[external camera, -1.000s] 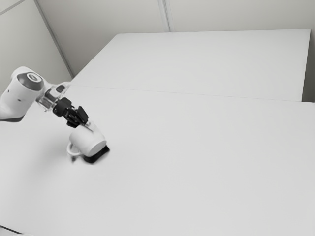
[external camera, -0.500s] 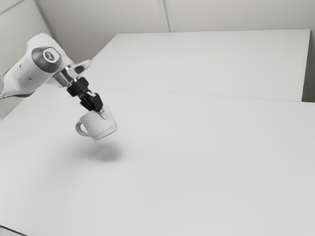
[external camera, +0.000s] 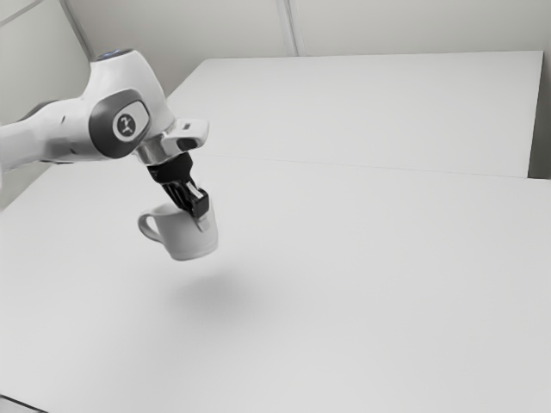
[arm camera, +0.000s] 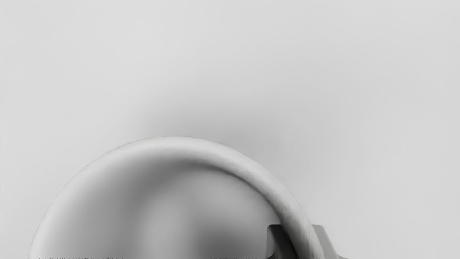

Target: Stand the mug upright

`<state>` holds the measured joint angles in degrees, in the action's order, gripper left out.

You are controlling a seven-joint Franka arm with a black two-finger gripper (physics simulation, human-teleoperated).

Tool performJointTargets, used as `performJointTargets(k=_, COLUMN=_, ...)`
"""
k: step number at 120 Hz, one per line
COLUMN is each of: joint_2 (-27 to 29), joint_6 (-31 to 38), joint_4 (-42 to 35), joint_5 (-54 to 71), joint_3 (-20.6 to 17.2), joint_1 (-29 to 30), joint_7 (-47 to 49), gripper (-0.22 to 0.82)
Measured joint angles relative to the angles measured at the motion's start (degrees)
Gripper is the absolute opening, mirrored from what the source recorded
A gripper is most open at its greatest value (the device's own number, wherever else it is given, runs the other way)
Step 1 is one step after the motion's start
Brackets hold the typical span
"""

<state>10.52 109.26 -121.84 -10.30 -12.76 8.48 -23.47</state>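
Bright, diffuse, colourless light is washing over the table (external camera: pixel 387 284). Beneath the mug (external camera: pixel 183 239) a soft-edged shadow (external camera: pixel 211 294) is spreading, nearer the table's edge at the exterior view's left than its far right corner. In the wrist view, the rim (arm camera: pixel 176 142) is gleaming palely while smoky grey is shading the hollow inside.

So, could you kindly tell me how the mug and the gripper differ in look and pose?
The mug is white, the gripper black. The mug is round with a looped handle; the gripper is angular, with two fingers. The mug tilts slightly, the gripper slants more. Both are above the table.
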Motion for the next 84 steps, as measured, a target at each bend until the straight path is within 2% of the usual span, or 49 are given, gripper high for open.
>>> performJointTargets(k=25, joint_2=4.7, joint_6=10.0, joint_4=-9.6, joint_5=1.9, joint_3=-1.2, joint_1=-1.7, joint_7=4.1, gripper=-0.12)
performJointTargets(k=50, joint_2=5.1, joint_6=22.5, joint_4=-17.5, joint_5=2.3, joint_3=-2.7, joint_1=-1.9, joint_7=7.2, gripper=-0.12)
performJointTargets(k=84, joint_2=4.6, joint_6=37.4, joint_4=-24.1, joint_5=2.5, joint_3=-3.9, joint_1=-2.0, joint_7=10.1, gripper=-0.12)
